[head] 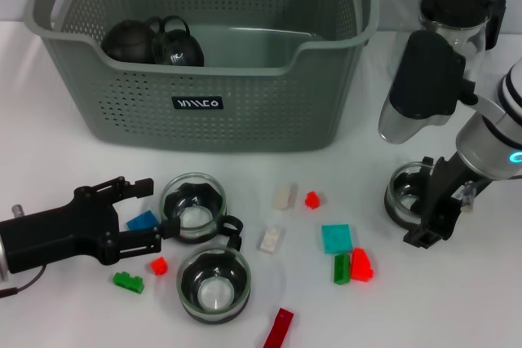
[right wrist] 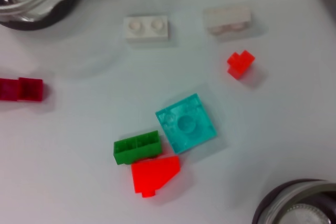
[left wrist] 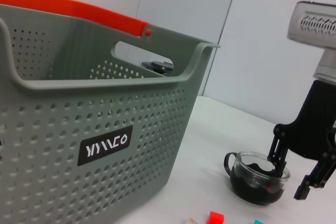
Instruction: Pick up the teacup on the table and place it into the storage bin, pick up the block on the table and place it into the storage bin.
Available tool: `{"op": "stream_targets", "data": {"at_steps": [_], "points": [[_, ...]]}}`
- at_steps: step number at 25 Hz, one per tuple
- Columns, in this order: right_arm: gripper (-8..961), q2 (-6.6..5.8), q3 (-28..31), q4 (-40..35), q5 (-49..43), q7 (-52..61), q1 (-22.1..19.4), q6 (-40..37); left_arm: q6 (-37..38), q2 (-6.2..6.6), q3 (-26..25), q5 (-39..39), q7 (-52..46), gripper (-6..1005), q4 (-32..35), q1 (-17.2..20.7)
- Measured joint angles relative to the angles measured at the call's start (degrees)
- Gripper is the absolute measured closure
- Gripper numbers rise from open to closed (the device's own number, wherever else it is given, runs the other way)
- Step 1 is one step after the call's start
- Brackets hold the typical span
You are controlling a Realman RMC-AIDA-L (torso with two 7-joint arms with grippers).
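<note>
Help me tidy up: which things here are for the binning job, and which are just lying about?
For the job: storage bin, three glass teacups on the table, scattered blocks, left hand, right hand.

Lying about: glass jug.

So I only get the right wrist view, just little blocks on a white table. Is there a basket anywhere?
Observer: Yes, a grey-green basket stands at the back of the table, beyond the blocks.
Operator: And where is this arm's pincer? I can't see it.
Observer: The right pincer is at the rim of a glass teacup on the table's right side.
Operator: What about the other arm?
Observer: The left pincer is open, low on the left beside a second glass teacup, with a blue block on the table below its fingers.
</note>
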Motion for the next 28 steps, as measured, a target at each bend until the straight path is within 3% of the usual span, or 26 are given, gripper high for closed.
{"op": "stream_targets", "data": {"at_steps": [9, 20, 24, 28], "points": [[523, 0.2, -0.8, 2.2, 0.5, 0.0, 0.0, 3.0, 0.0, 0.0, 0.0, 0.0, 0.0, 144, 0.0, 0.2], [811, -0.05, 0.7, 1.8, 0.6, 1.0, -0.2, 1.6, 0.0, -0.07, 0.0, 0.0, -0.1, 144, 0.0, 0.4], [904, -0.09, 7.8, -4.4, 4.1, -2.8, -1.9, -5.9, 0.0, -0.09, 0.0, 0.0, -0.1, 143, 0.0, 0.4], [904, -0.53, 23.4, -14.5, 14.3, -10.2, -3.9, -18.5, 0.2, -0.09, 0.0, 0.0, -0.1, 143, 0.0, 0.5]]}}
